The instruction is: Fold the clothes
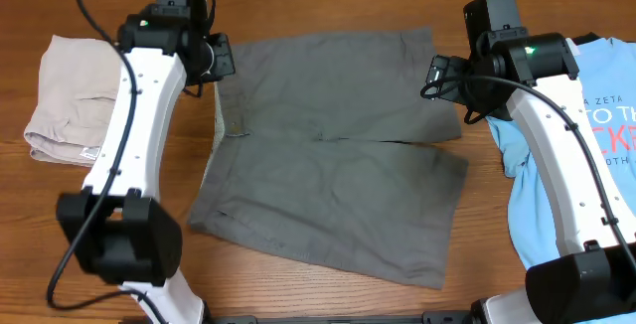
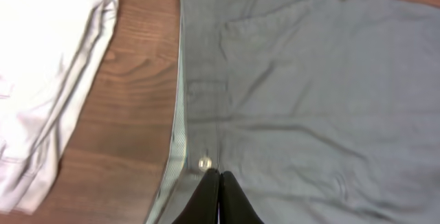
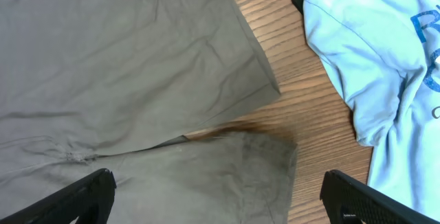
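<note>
- Evidently the shorts point(image 1: 328, 155) lay spread flat and unfolded on the table point(image 1: 318, 1). The waistband was toward the left gripper point(image 2: 218, 177) and both leg hems toward the right gripper point(image 3: 216, 178).
- Left jaws were clenched, the two fingers pressed together to a point. Just ahead of their tips sat the waistband point(image 2: 199, 66) and its button point(image 2: 204, 163). No cloth showed between the fingers; the tips were not touching the fabric.
- Right jaws were released and spread wide. The near leg's hem point(image 3: 285, 159) lay between the fingers, the far leg's hem point(image 3: 258, 66) ahead of them. Nothing was held.
- A beige garment point(image 1: 70, 100) lay outboard of the left jaws, apart from the shorts. A blue shirt point(image 3: 371, 52) lay outboard of the right jaws, close to the hems but not touching them.
- Judged step: the approach before the first fold, with both grippers stationed at opposite ends and no grasp confirmed.
- Judged requirement for the next move: the left jaws must open before they can take the waistband edge, and the right jaws need only descend and close on a hem.
- Both grasps should take one matching long side, so that one leg can be carried over the other.
- Judged risk: the right jaws closing wide of the hem could catch the blue shirt, and a pinch through both leg layers would drag the whole garment.
</note>
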You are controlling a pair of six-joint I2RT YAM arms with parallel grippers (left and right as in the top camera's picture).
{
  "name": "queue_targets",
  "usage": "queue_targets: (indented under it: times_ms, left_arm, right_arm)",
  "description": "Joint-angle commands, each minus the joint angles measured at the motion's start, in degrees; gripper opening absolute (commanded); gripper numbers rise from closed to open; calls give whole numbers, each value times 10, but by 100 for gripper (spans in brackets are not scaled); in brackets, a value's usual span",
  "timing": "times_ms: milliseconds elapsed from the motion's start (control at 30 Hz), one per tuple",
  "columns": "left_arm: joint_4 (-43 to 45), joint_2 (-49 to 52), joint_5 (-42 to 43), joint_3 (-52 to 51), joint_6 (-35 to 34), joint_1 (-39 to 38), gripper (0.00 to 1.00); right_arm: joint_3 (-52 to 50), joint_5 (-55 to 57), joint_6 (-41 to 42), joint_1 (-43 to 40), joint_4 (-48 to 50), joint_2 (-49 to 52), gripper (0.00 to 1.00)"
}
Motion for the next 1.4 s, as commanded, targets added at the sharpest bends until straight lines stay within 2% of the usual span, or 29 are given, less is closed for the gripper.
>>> queue_targets:
  times_ms: [0, 567, 800, 1033, 1233, 1367]
  left_arm:
    - [18, 53, -12, 3, -9, 0, 4]
    - [49, 224, -14, 3, -12, -1, 4]
    - [128, 285, -62, 3, -11, -3, 4]
    - [247, 350, -63, 3, -9, -3, 4]
    - [331, 370, -14, 5, -5, -5, 4]
    - [299, 341, 32, 50, 6, -9, 4]
  right_arm:
    - [10, 4, 0, -2, 1, -2, 100]
    - [10, 4, 1, -2, 1, -2, 100]
    - [10, 4, 0, -2, 1, -2, 100]
    - [10, 4, 0, -2, 1, -2, 100]
    - [10, 4, 0, -2, 1, -2, 100]
    - [10, 4, 0, -2, 1, -2, 100]
